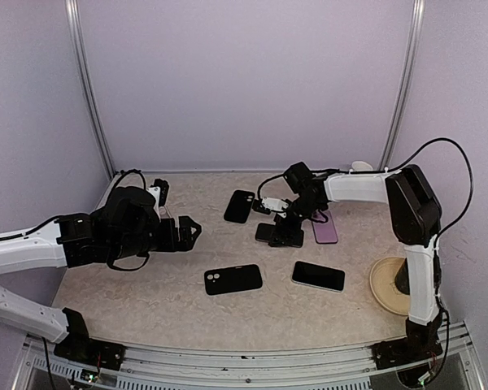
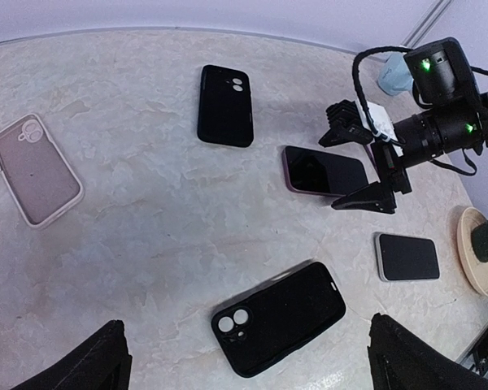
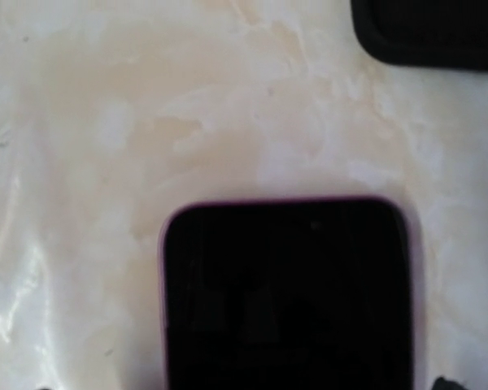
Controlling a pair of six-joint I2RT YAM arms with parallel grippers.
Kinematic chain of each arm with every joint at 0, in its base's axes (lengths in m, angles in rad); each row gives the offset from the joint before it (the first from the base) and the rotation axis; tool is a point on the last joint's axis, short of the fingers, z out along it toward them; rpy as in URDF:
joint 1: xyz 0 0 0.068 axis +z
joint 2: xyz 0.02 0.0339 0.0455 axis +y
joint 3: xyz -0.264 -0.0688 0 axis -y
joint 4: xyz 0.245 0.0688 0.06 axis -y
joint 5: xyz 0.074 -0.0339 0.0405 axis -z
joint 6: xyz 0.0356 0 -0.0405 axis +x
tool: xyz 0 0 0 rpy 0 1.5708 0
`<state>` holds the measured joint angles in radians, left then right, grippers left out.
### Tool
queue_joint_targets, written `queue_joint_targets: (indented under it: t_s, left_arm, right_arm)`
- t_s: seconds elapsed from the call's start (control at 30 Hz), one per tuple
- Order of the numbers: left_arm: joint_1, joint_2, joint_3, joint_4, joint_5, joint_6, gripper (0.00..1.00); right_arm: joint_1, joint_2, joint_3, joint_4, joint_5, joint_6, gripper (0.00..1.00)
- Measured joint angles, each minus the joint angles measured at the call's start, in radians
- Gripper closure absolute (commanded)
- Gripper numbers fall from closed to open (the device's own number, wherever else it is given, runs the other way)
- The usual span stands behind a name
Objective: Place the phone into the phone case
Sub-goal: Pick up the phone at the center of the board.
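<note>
While the right pincer [image 2: 356, 166] hung with its jaws spread wide and nothing between them, the phone [image 3: 285, 301] lay flat and screen-up directly beneath it, a little past the centre of the table [image 1: 146, 302] toward 1 o'clock. What appeared to be a purple case [image 1: 326, 228] lay just beside the phone at 3 o'clock, and a black case [image 1: 240, 205] lay near it at 10 o'clock. The left pincer [image 1: 193, 231], likewise spread and empty, hovered well apart at 9 o'clock. Being a stiff slab with a slick glass face and a rounded purple rim, the phone would probably slide rather than flex, and its screen looked liable to crack under point pressure. The best hold was judged to be across the two long edges near mid-length, since the flat face offered no purchase.
</note>
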<state>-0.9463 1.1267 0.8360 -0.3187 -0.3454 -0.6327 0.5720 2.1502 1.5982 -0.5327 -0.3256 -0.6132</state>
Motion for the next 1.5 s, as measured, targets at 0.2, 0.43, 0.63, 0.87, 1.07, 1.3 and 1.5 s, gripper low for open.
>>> queue_joint_targets:
  t_s: [0.2,0.43,0.63,0.87,1.07,1.3,1.5]
  left_arm:
    - [0.0,-0.001,0.0,-0.011,0.0,-0.003,0.01]
    - [0.0,0.011,0.0,-0.011,0.0,-0.003,0.01]
    - [0.0,0.032,0.0,-0.012,0.0,-0.007,0.01]
    - [0.0,0.038,0.0,-0.011,0.002,-0.015,0.01]
    - [0.0,0.044,0.0,-0.011,0.002,-0.017,0.01]
    - [0.0,0.045,0.0,-0.011,0.004,-0.021,0.01]
    - [0.0,0.058,0.0,-0.011,0.009,-0.045,0.01]
  right_arm:
    - [-0.003,0.016,0.013,-0.004,-0.019,-0.016,0.0]
    - [-0.012,0.043,0.016,0.001,-0.025,-0.032,0.04]
    - [-0.019,0.067,0.035,0.004,-0.029,-0.034,0.07]
    - [-0.019,0.079,0.038,0.015,-0.034,-0.027,0.22]
    - [-0.024,0.084,0.04,0.024,-0.058,-0.021,0.37]
    - [-0.024,0.084,0.027,0.047,-0.079,-0.004,0.52]
    - [-0.024,0.054,-0.04,0.131,-0.086,0.019,0.55]
